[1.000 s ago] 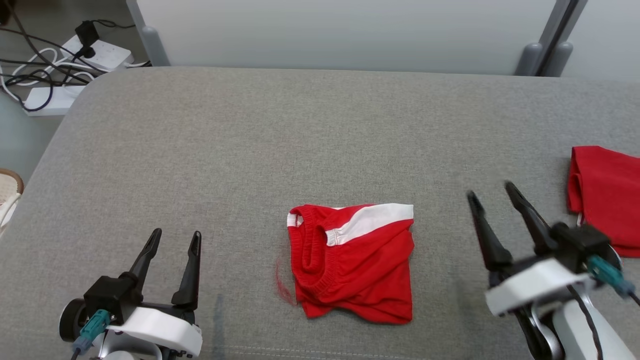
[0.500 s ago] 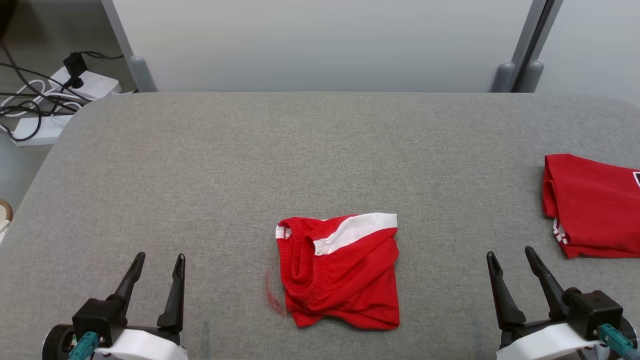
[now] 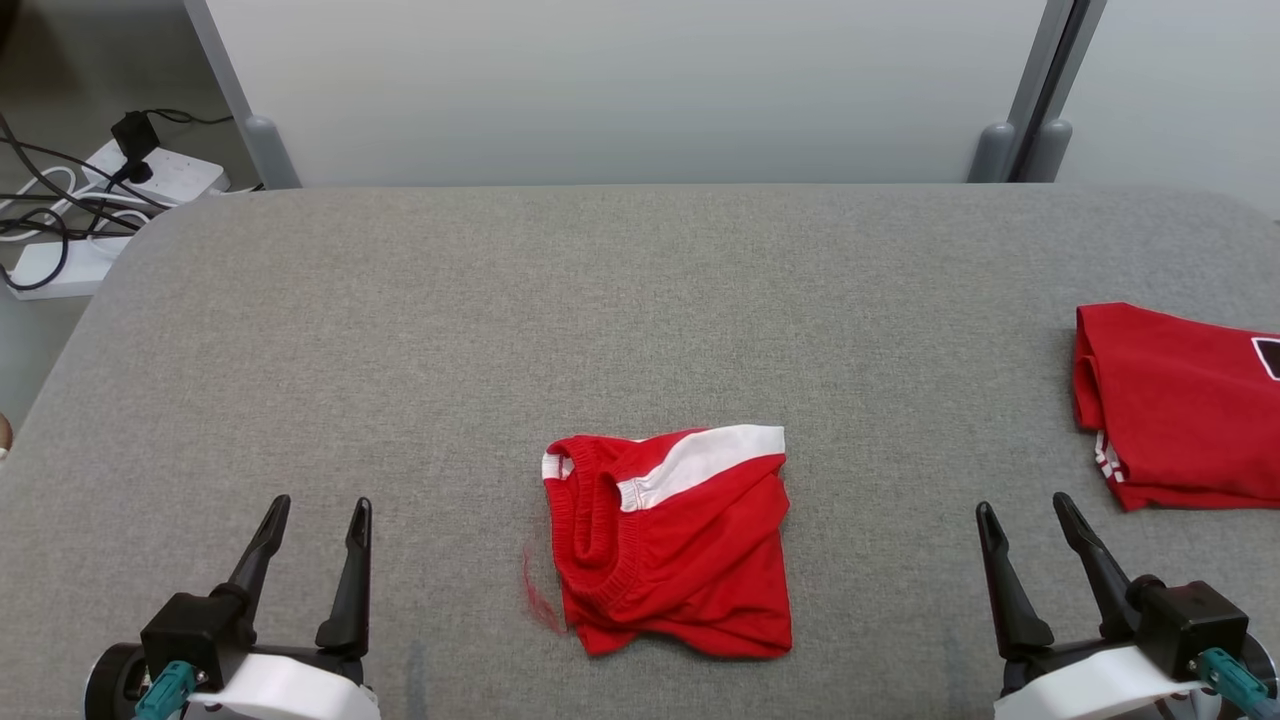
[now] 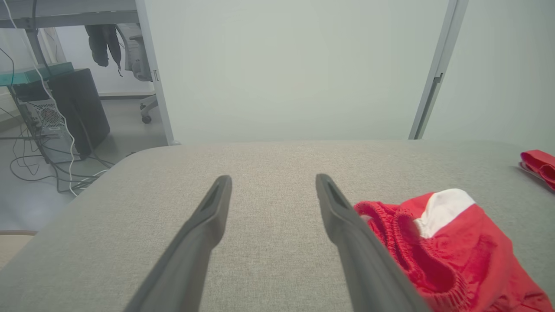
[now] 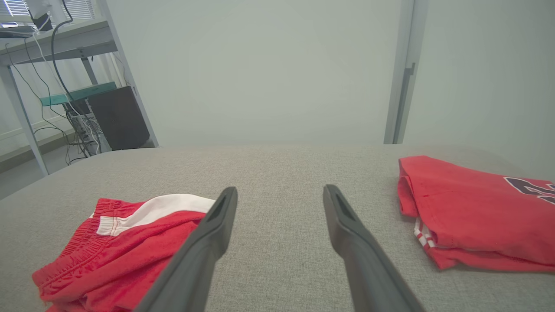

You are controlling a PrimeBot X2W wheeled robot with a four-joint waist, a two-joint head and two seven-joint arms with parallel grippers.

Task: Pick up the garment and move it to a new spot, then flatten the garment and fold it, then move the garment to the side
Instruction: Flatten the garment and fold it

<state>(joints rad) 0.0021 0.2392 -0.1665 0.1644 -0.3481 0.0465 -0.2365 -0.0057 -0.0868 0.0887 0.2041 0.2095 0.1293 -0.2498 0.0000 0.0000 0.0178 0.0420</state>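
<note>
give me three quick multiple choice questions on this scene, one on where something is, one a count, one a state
1. Where on the grey table do the red shorts lie? A far left corner; B hanging off the far edge; C middle, toward the near edge.
2. How many red garments are on the table? A one; B two; C three.
3. How are the left gripper and right gripper? A both open, empty; B both shut; C left shut on the shorts.
Answers: 1 C, they sit centred near the front edge. 2 B, the shorts plus a folded red jersey at the right. 3 A, jaws spread with nothing between them.
</note>
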